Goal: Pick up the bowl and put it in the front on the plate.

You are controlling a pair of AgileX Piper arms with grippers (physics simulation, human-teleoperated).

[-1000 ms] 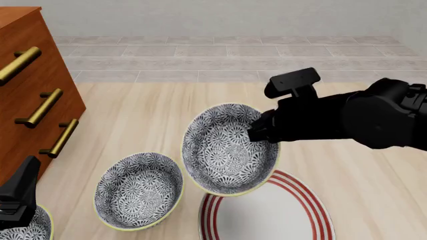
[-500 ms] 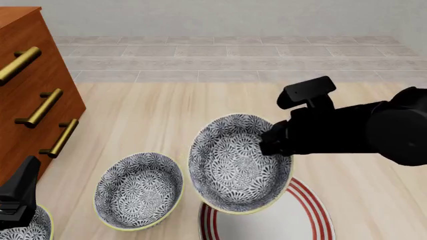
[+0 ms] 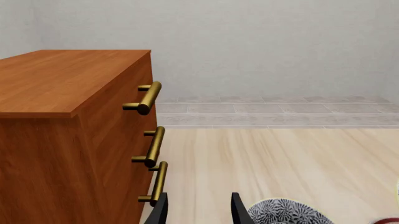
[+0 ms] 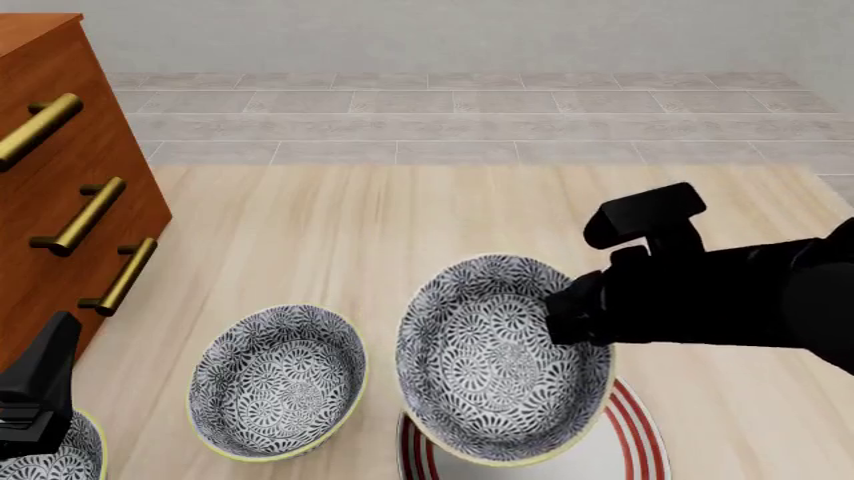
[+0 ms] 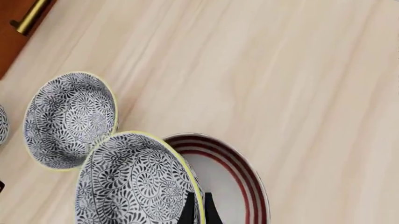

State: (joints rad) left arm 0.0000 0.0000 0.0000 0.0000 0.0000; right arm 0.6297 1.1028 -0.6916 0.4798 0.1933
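The bowl (image 4: 503, 358), patterned dark blue and white with a pale yellow rim, hangs tilted above the plate (image 4: 635, 440), its opening turned toward the camera in the front view and its lower part overlapping the plate's far-left part. The right gripper (image 4: 577, 305) is clamped on the bowl's right-hand rim; in the right wrist view its two fingers (image 5: 188, 211) pinch the rim (image 5: 187, 175) between them, one inside and one outside. The plate, white with red rings (image 5: 240, 164), lies flat on the wooden table (image 4: 400, 220). A second bowl (image 4: 276, 380) stands on the table just left of the held one, not touching it. A third bowl (image 4: 54, 455) shows partly at the lower left corner, beneath the left gripper (image 3: 198, 210), whose fingers stand apart and hold nothing. A brown dresser (image 4: 67, 180) with brass handles (image 4: 80, 215) stands at the far left.
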